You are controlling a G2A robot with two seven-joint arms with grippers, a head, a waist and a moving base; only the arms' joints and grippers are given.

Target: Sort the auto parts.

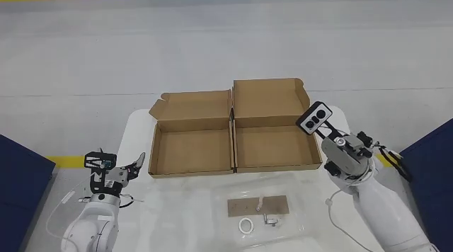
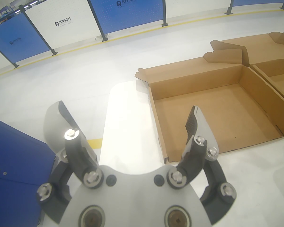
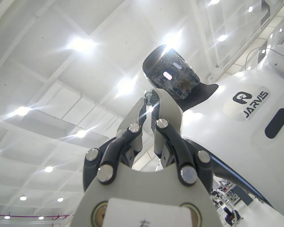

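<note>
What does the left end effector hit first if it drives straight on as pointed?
Depth is unclear, so what the open left end effector would meet first, if anything, can't be told from these views.

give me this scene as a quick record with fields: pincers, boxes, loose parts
left pincer: open, holding nothing, above the table edge beside the left cardboard box
right pincer: shut on a small threaded metal part, pointing up toward the ceiling
boxes: left cardboard box and right cardboard box side by side, lids open
loose on table: white ring, small metal piece, brown flat card, all in front of the boxes
</note>
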